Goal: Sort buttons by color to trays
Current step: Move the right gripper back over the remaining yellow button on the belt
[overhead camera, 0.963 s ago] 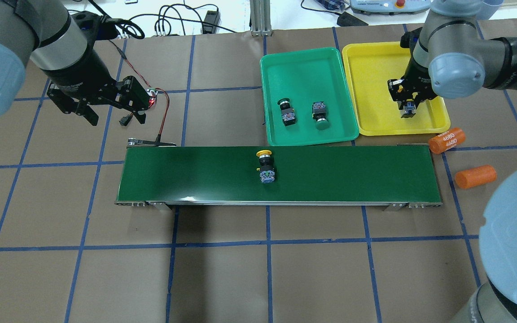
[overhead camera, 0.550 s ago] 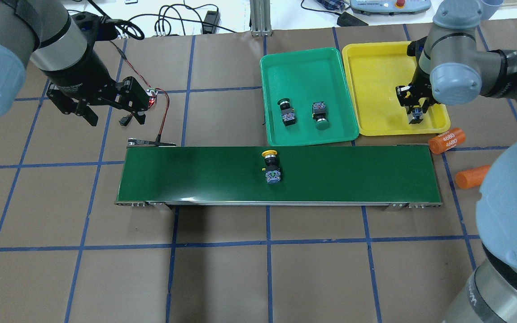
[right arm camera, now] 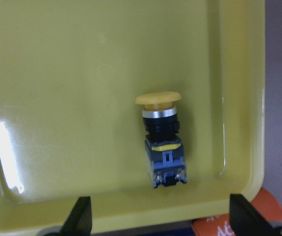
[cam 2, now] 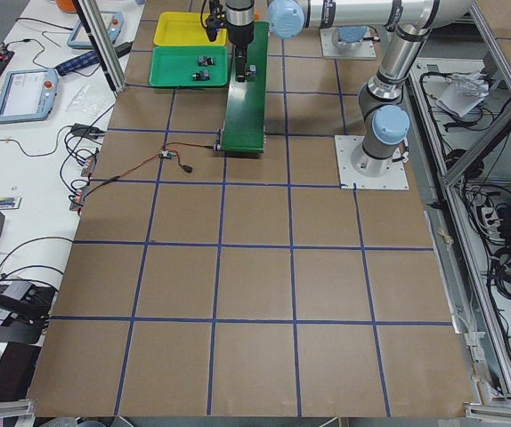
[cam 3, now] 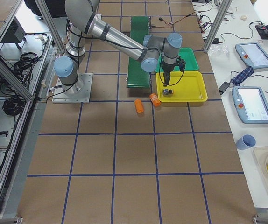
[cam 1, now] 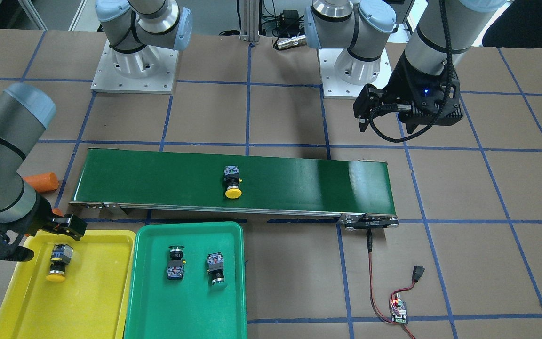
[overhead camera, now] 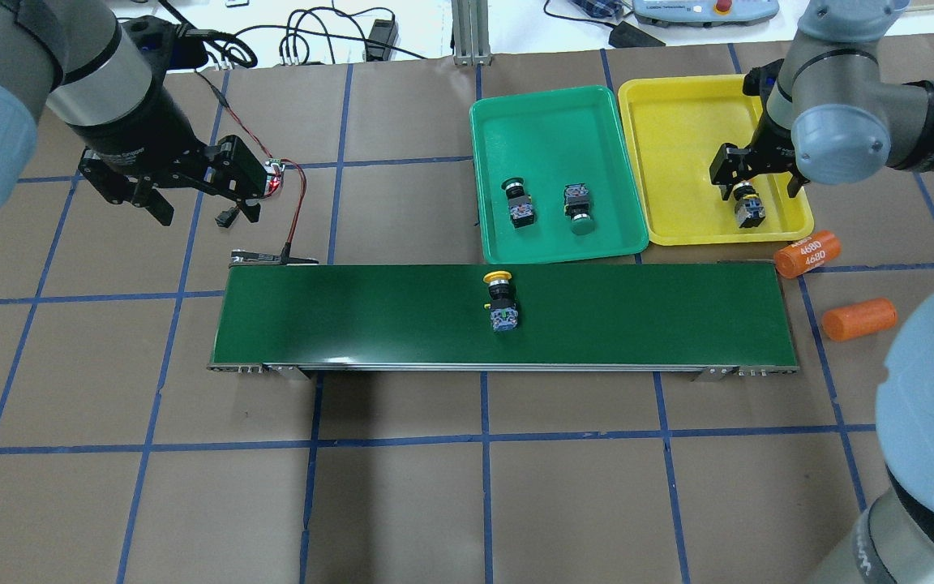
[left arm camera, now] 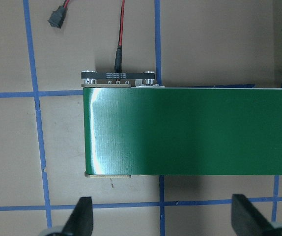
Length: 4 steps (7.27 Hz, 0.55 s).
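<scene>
right pincer [right arm camera: 160, 216] apart, holds nothing | yellow button [right arm camera: 163, 147] lies free just under it in yellow tray [right arm camera: 57, 98] | left pincer [left arm camera: 163, 219] apart, above belt [left arm camera: 190, 130] end | second yellow button [overhead camera: 502, 302] on belt, well apart from both

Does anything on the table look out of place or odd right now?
The orange cylinder marked 4680 and a second orange cylinder lie loose near the yellow tray, outside the sorting. Nothing else looks askew.

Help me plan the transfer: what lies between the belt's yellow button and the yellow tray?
Bare conveyor belt, then a corner of the green tray, seen in the overhead view.
</scene>
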Motion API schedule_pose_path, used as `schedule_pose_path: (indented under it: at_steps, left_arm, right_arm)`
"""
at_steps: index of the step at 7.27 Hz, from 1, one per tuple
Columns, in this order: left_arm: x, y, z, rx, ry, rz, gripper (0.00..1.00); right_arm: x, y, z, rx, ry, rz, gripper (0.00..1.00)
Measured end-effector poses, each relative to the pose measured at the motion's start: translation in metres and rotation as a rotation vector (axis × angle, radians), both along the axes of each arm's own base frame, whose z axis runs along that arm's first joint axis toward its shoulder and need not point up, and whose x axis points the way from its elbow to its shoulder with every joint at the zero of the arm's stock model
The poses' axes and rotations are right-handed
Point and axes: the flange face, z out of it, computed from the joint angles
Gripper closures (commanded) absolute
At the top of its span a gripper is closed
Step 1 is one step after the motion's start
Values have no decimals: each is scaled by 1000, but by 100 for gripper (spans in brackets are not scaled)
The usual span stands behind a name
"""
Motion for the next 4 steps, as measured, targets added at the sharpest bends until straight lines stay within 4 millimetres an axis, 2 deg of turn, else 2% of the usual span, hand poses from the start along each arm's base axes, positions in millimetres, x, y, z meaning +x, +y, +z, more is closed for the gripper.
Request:
schedule_pose_path:
  at_steps: [1,3,4]
  left_arm:
    - [0,2,3,-5,0,0,0]
    - [0,5,12,-20,-1,0,0]
    - [0,6,12,-18,-4,0,0]
  right_arm:
    - [17,20,29,13,-29,16,0]
    - [60,79,84,20,-57,63,0]
    - [82,110,99,22,-60,93,0]
